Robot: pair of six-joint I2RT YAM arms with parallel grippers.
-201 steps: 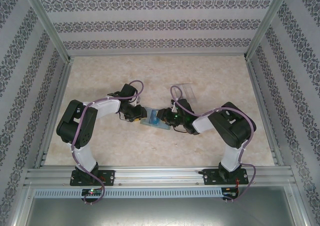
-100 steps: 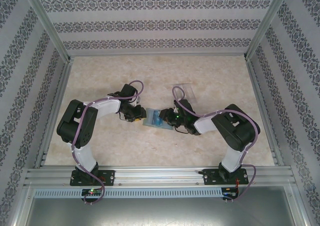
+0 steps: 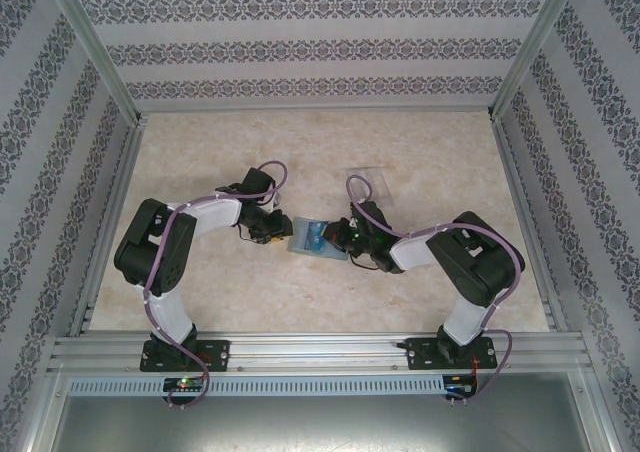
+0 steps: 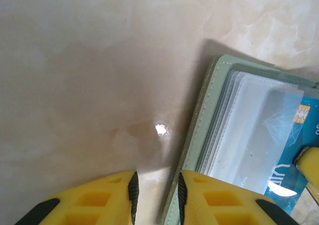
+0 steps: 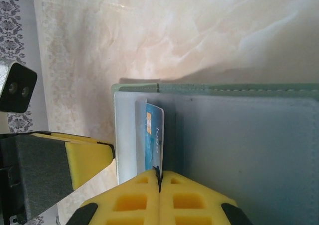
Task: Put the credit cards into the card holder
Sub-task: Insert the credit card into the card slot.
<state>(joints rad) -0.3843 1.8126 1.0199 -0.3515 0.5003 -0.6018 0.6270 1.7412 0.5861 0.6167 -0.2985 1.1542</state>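
Here, at the bottom centre of the right wrist view, we see the right tool [image 5: 159, 177] pressed together on the blue credit card [image 5: 154, 135]. The card is partly tucked into the open card holder [image 5: 249, 135], which lies on the table [image 5: 199, 31]. The left tool [image 4: 155, 187] stands narrowly apart at the holder's edge.

Card holder [image 4: 197, 135] matt, soft; blue card [image 5: 154, 140] glossy plastic; table [image 4: 75, 60] smooth, glossy.

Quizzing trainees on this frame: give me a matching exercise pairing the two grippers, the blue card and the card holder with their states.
1 left gripper
2 right gripper
3 blue credit card
4 card holder

A lies open on the table
B shut on the card's edge
C jaws slightly apart
D partly in a clear pocket

Pairs: 1-C, 2-B, 3-D, 4-A
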